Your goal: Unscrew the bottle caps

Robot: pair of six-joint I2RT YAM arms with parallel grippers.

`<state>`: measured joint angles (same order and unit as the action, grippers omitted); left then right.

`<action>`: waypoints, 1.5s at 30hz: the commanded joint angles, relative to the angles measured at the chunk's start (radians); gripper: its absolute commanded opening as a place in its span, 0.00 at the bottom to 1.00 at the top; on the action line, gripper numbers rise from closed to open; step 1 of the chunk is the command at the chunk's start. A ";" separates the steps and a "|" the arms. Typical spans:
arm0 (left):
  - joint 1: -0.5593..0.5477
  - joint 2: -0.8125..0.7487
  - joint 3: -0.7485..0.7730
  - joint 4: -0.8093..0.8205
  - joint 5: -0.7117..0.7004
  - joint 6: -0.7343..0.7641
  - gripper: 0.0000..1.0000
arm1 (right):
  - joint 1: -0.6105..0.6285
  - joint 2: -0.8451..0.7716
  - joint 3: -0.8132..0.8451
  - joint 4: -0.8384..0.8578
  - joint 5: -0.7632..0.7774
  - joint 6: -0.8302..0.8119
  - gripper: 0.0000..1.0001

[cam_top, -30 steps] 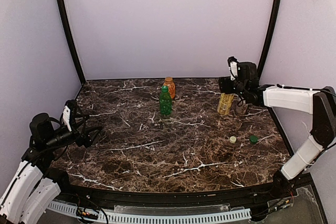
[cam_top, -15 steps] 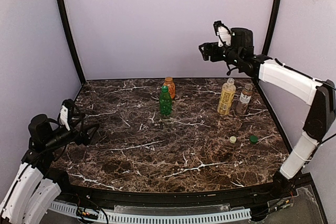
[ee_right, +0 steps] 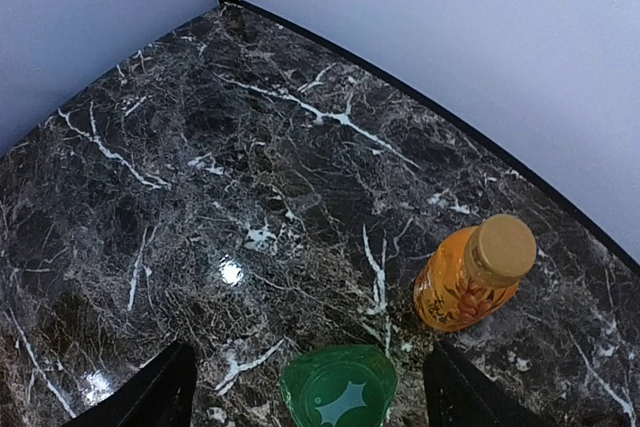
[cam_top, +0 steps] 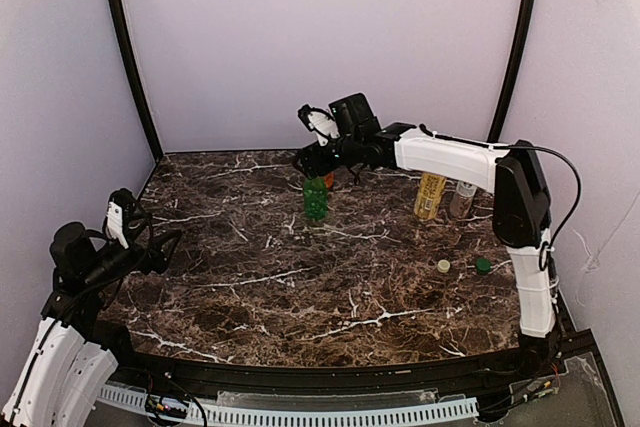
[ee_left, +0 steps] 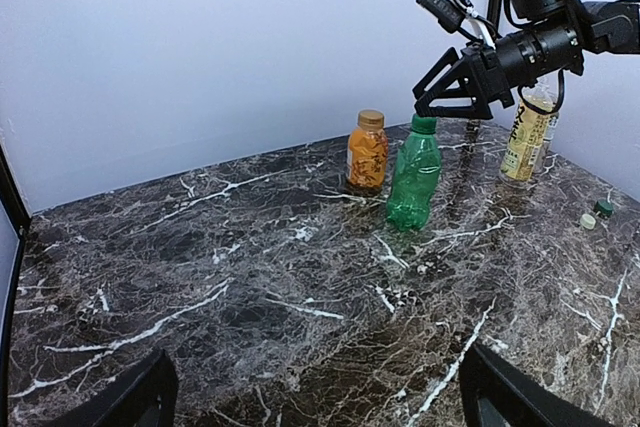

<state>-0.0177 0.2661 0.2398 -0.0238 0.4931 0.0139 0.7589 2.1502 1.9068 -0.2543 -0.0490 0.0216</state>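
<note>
The green bottle point(cam_top: 315, 198) stands at mid-back of the marble table point(cam_top: 330, 287), its green cap point(ee_left: 424, 125) on. My right gripper point(cam_top: 316, 161) hovers open just above it, with the cap point(ee_right: 340, 395) low between the two black fingers point(ee_right: 150, 395) and touching neither. The squat orange bottle point(ee_right: 468, 277) with a tan cap stands just behind, mostly hidden in the top view. At the back right stand the yellow bottle point(cam_top: 430, 196) and the clear bottle point(cam_top: 462, 200). My left gripper point(cam_top: 160, 247) is open and empty, well above the table at the left edge.
Two loose caps lie at the right, one whitish point(cam_top: 443, 266) and one green point(cam_top: 483, 266). Lilac walls close in the back and sides, with black posts point(cam_top: 128, 57) in the back corners.
My right arm has swung from the yellow and clear bottles at the back right, up and leftward, to just over the green bottle. The left arm has drawn back slightly.
</note>
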 commanded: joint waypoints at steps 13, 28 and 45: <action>0.005 -0.008 -0.019 0.020 0.022 -0.043 0.99 | 0.002 0.047 0.004 -0.027 -0.004 0.044 0.41; 0.005 -0.010 -0.019 0.019 0.028 -0.045 0.99 | 0.000 0.055 -0.008 -0.030 0.039 0.026 0.36; 0.005 -0.017 -0.020 0.019 0.038 -0.046 0.99 | 0.000 0.060 -0.003 -0.054 0.046 0.000 0.42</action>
<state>-0.0166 0.2592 0.2337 -0.0227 0.5159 -0.0181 0.7589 2.1944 1.9099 -0.3004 -0.0143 0.0296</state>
